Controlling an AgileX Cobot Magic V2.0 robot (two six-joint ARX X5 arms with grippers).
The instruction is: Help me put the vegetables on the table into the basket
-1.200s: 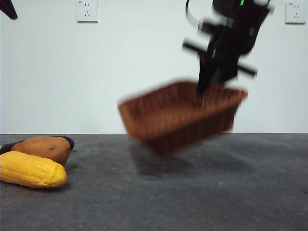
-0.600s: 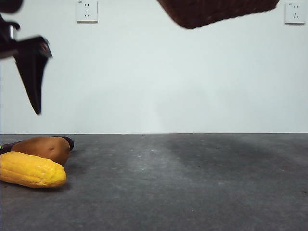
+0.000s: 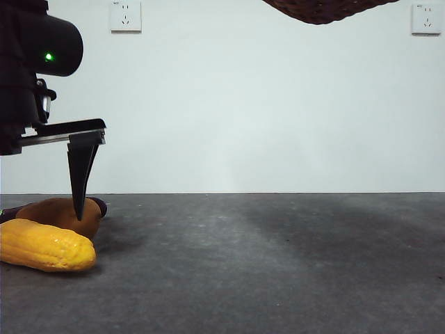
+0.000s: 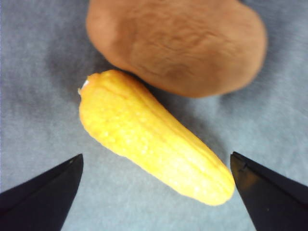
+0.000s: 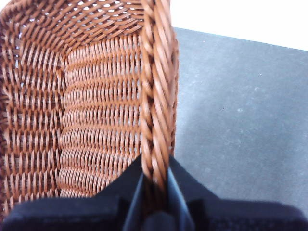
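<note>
A dark grey speckled table (image 3: 278, 271) runs across the lower part of the scene, with a plain white wall (image 3: 243, 104) behind it carrying two white power sockets (image 3: 126, 15) near the top. At the far left, a bumpy yellow corn cob (image 3: 45, 245) lies on the table with an orange-brown tuber (image 3: 59, 212) just behind it, and the dark tip of a purple eggplant (image 3: 99, 206) shows past the tuber. A large black gripper (image 3: 82, 177) comes in from the left edge, one pointed jaw hanging in front of the tuber, while the underside of a brown wicker basket (image 3: 327, 9) shows at the top edge, high above the table.
</note>
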